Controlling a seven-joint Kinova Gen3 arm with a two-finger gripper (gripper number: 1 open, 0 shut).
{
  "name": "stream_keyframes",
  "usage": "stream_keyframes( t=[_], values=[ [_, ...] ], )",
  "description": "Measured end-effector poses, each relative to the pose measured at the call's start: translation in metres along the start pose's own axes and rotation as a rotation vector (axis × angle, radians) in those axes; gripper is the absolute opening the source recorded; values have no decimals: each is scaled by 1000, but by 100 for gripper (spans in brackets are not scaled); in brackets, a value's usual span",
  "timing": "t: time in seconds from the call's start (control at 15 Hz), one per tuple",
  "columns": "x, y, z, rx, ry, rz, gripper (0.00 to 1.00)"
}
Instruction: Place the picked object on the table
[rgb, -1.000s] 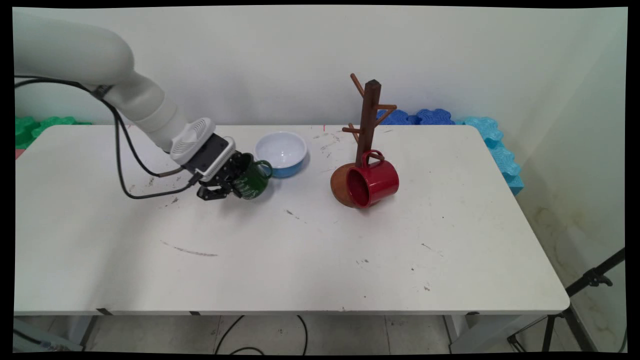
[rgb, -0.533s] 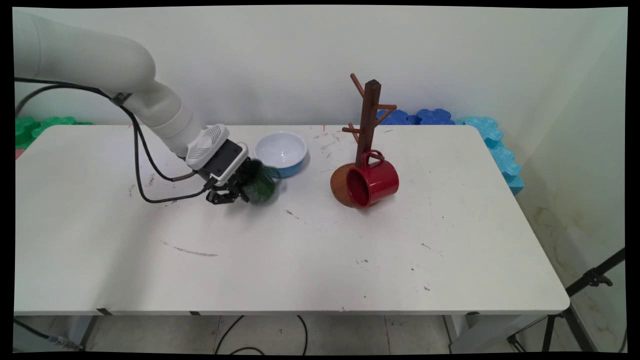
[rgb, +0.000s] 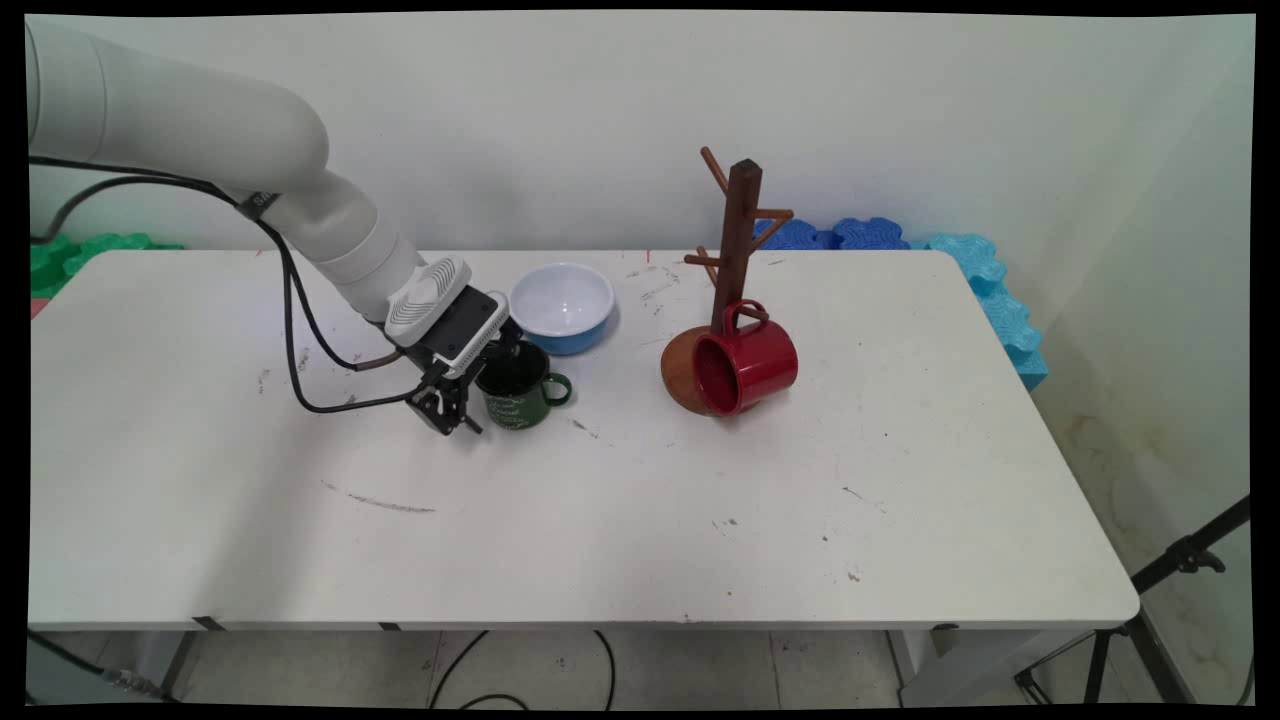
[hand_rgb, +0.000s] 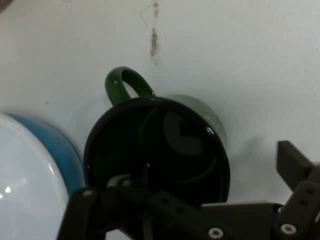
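White table (rgb: 700, 520), green mug (rgb: 518, 390) upright (handle right), gripper (rgb: 462, 400) straddling rim

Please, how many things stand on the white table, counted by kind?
Mugs: 2, the green mug at the gripper and the red mug hanging on the mug tree
Bowls: 1, the blue bowl
Mug trees: 1, the brown wooden mug tree
Total: 4

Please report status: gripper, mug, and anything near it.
Gripper open at green mug. Mug upright on table. Bowl just behind.
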Motion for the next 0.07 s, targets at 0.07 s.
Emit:
stream_keyframes(
  t=[0.07],
  values=[
    [1,0,0,-2,2,-5,100]
  ],
)
